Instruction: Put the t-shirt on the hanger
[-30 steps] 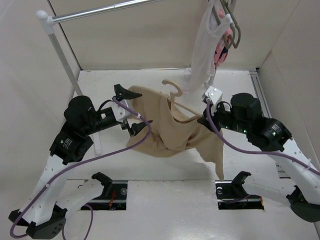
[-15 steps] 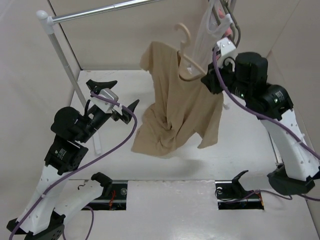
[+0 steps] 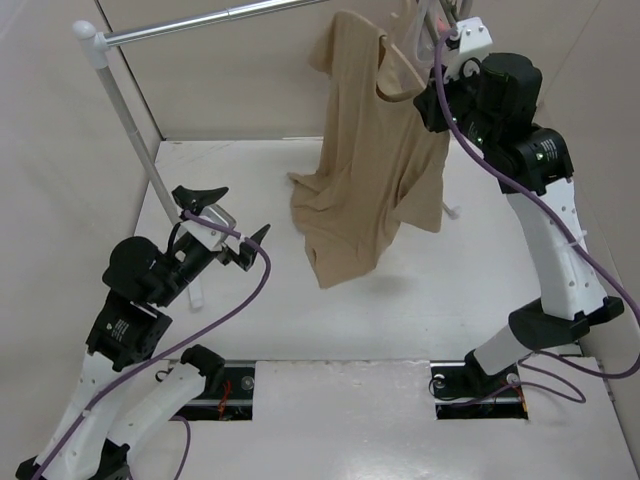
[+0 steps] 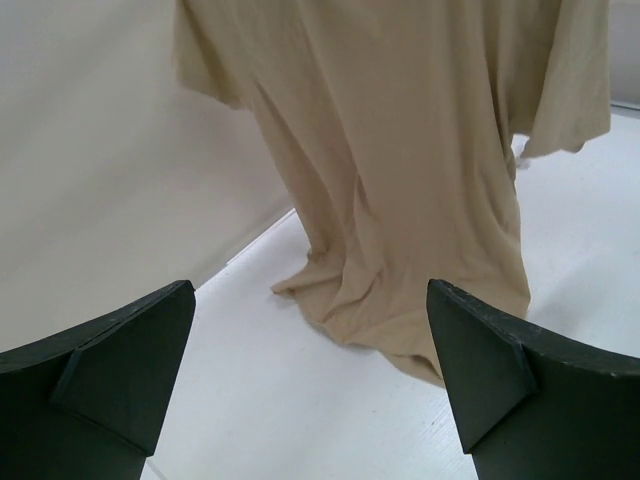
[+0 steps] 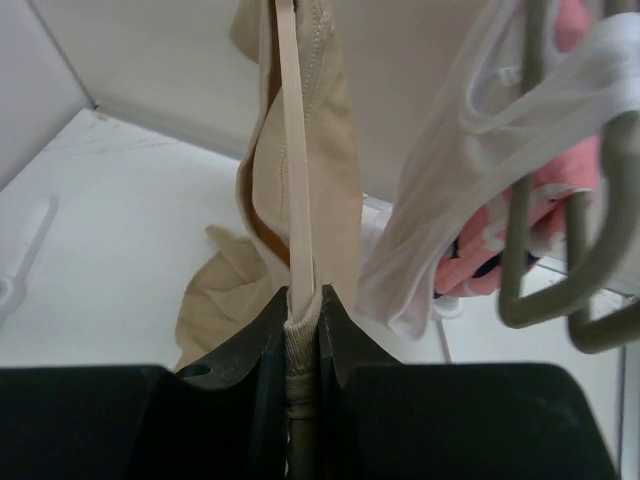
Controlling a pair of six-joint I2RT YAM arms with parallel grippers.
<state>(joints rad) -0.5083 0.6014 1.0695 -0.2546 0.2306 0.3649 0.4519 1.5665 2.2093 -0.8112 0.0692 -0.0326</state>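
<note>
A: Where is the t-shirt?

B: High over the desk's back middle, draped on the hanger, with the hem trailing down toward the middle of the desk. The right fingers are nearly closed, pinching hanger and collar fabric together.

A: And the left fingers?

B: Spread wide and holding nothing, over the desk's left side, well apart from the cloth.

A: What's the risk?

B: It's a single pinch point and the shirt hangs lopsided, so a tilt could slide it off the free end. The white top and grey hangers sit just beside it, so the hook could snag them rather than catch the rail. The hook itself can't be seen.
</note>
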